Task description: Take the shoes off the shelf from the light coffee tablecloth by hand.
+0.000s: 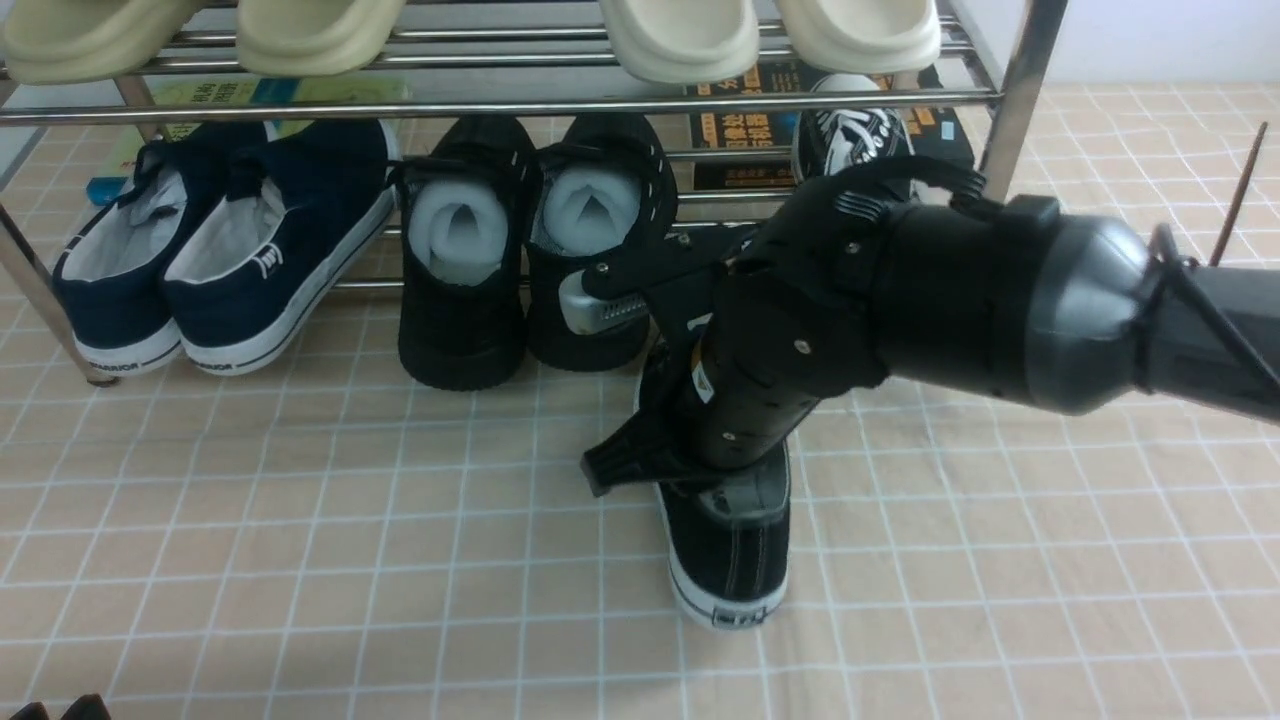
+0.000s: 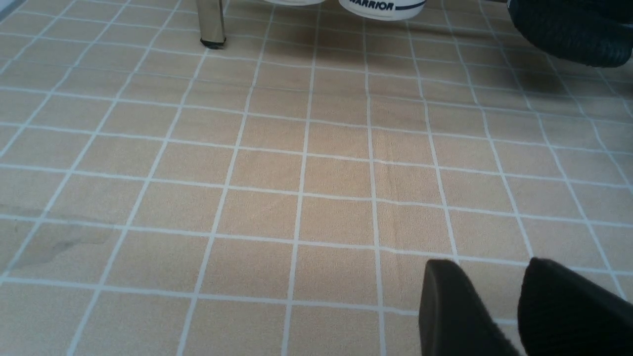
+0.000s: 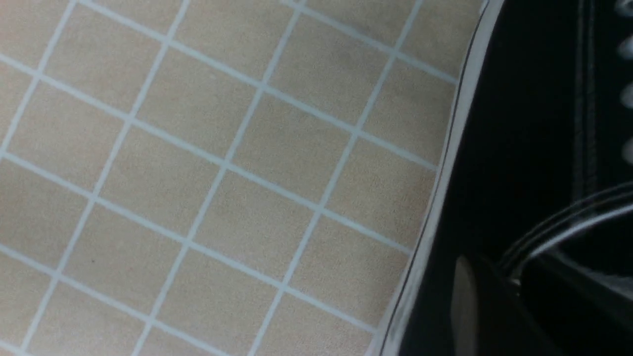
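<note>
Finding: one black canvas shoe (image 1: 730,545) is off the shelf (image 1: 500,105) and lies on the light coffee tablecloth (image 1: 300,520), out in front of the shelf's right half. Its long axis runs straight out from the shelf, with the labelled heel farthest from it.

Right tool (image 1: 597,378): I see it low over that shoe's shelf-ward half. The jaws are close together, on the shoe's upper by its opening. I judge the shoe still held.

Second shoe (image 1: 860,135): it is on the shelf's lower tier at the right end, just inside the right upright. The right arm crosses in front of it, so only its white laces and toe area show and I cannot read its axis firmly.

Governing relation: this shoe lies shelf-ward and rightward of the right tool, close behind its wrist.

Left tool (image 2: 487,269): I find it near the shelf's far left leg, fingers apart and gripping nothing, well apart from either shoe. I judge the right arm the nearer one.
</note>
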Controlling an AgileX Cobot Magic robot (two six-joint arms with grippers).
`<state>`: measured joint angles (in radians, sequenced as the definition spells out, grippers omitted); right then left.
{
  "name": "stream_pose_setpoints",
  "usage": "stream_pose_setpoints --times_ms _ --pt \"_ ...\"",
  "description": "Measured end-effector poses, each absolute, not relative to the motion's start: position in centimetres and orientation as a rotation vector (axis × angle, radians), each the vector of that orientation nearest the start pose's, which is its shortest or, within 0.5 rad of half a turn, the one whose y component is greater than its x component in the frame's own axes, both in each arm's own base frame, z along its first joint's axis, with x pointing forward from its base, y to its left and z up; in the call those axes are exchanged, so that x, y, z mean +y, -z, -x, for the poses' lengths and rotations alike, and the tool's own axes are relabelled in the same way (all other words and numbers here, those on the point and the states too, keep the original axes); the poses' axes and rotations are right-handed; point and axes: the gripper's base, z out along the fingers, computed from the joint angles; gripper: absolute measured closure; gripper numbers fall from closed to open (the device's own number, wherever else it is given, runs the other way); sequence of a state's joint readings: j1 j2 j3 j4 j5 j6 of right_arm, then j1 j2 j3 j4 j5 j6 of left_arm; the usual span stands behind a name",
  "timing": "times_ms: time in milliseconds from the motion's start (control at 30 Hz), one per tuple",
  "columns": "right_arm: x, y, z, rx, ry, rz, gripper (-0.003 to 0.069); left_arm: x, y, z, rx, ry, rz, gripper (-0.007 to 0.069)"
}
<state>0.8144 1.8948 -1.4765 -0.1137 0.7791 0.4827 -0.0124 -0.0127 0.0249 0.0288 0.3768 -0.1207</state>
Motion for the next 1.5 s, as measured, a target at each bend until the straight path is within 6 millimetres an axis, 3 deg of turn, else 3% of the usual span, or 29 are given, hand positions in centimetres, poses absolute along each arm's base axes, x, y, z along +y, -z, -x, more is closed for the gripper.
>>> stream_pose_setpoints --times_ms 167,233,333,467,500,700,833,1100,1333,1467,1500 --pt "29.3 -24.8 -28.4 2.743 -0.264 0.522 0.0354 0.0 -17.2 -5.2 1.871 0.063 0.084 0.0384" --pt "29.3 -26.0 -28.3 2.756 -0.226 0.585 0.0350 0.0 -17.2 -5.2 1.871 0.063 0.084 0.0384" --pt "29.0 -28.0 -28.6 2.754 -0.196 0.645 0.0415 0.0 -17.2 -5.2 1.871 0.063 0.084 0.0384" --pt "27.1 -31.2 -30.6 2.734 -0.185 0.603 0.0641 0.0 -17.2 -5.2 1.871 0.063 0.084 0.0384" --pt "26.5 -31.7 -31.3 2.725 -0.189 0.573 0.0664 0.0 -17.2 -5.2 1.871 0.063 0.084 0.0384" --pt "22.7 -32.6 -35.0 2.670 -0.195 0.390 0.0658 0.0 -17.2 -5.2 1.871 0.063 0.084 0.0384" --pt "21.6 -32.2 -37.1 2.595 -0.216 0.322 0.0598 0.0 -17.2 -5.2 1.871 0.063 0.084 0.0384" --pt "20.7 -28.7 -41.4 2.492 -0.162 0.287 0.0279 0.0 -17.2 -5.2 1.871 0.063 0.084 0.0384" --pt "20.5 -25.9 -42.7 2.499 -0.032 0.347 0.0221 0.0 -17.2 -5.2 1.871 0.063 0.084 0.0384" --pt "20.7 -25.0 -43.2 2.484 -0.022 0.363 0.0242 0.0 -17.2 -5.2 1.871 0.063 0.084 0.0384" --pt "20.7 -24.8 -43.3 2.482 -0.020 0.367 0.0280 0.0 -17.2 -5.2 1.871 0.063 0.084 0.0384"
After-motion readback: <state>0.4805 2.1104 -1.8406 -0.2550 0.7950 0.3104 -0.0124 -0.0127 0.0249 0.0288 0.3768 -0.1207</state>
